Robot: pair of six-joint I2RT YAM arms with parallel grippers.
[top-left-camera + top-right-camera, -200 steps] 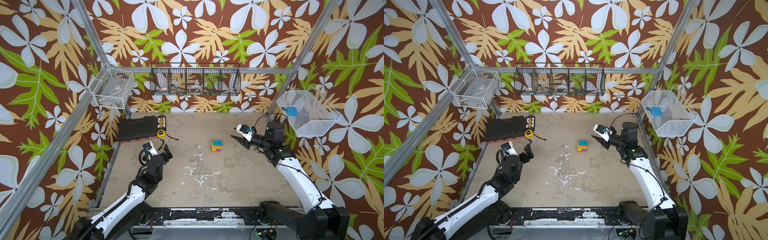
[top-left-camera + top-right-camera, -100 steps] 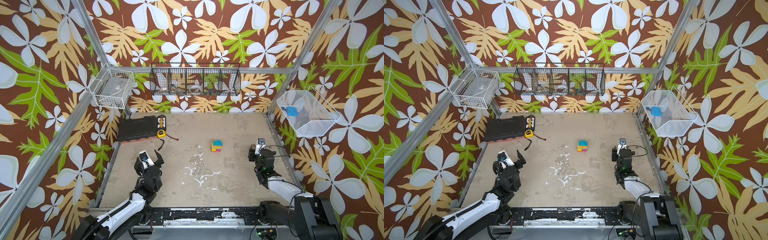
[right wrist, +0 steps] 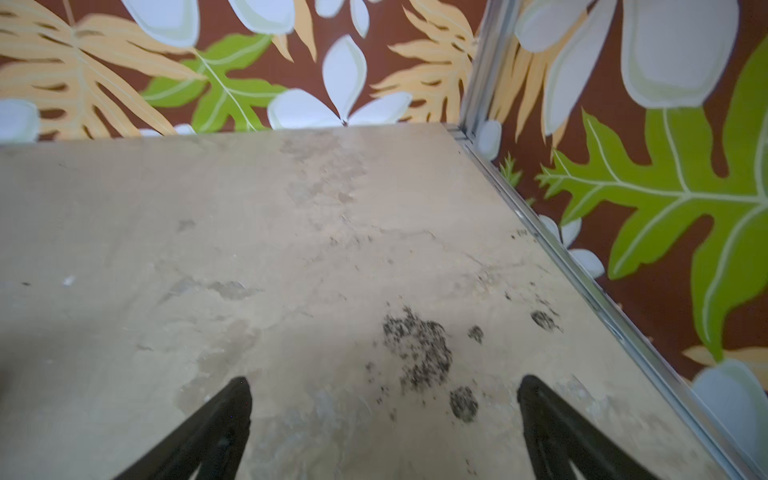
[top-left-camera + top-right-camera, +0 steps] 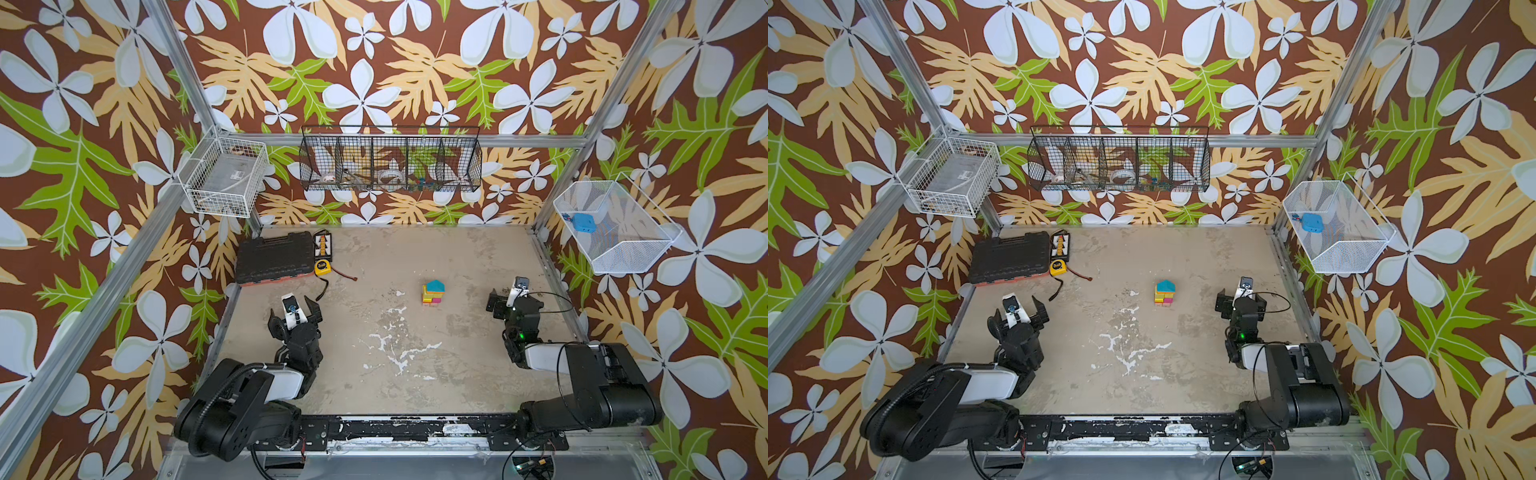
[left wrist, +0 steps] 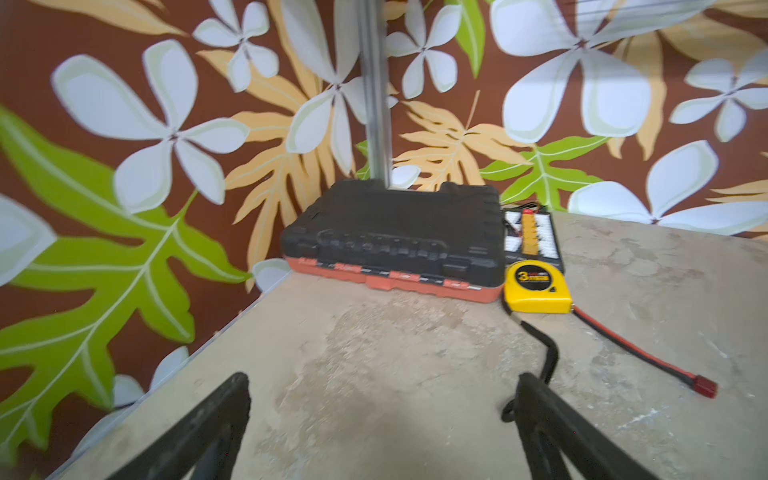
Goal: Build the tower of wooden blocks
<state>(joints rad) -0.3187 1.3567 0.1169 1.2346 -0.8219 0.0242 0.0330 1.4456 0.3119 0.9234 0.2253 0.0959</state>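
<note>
The wood blocks stand together as the tower (image 4: 433, 293) (image 4: 1165, 293) on the middle of the table, with pink, yellow and orange layers and a teal roof-shaped piece (image 4: 434, 285) on top. Nothing touches it. My left gripper (image 4: 291, 308) (image 4: 1016, 311) (image 5: 382, 386) hangs low at the left, well apart from the tower, open and empty above bare table. My right gripper (image 4: 514, 300) (image 4: 1241, 300) (image 3: 384, 388) is low at the right, a short way from the tower, open with nothing between its fingers. Neither wrist view shows the tower.
A black tool case (image 4: 274, 257) (image 5: 395, 237) lies at the back left with a yellow tape measure (image 4: 323, 267) (image 5: 538, 286) beside it. A red-plugged cable (image 5: 702, 385) trails from there. Wire baskets (image 4: 390, 164) hang on the walls. The table's right rail (image 3: 582, 270) runs close to my right gripper.
Both arms have drawn back toward the front and folded low. My right gripper left the tower's side, swung to the right and opened wide. The tower has not moved.
</note>
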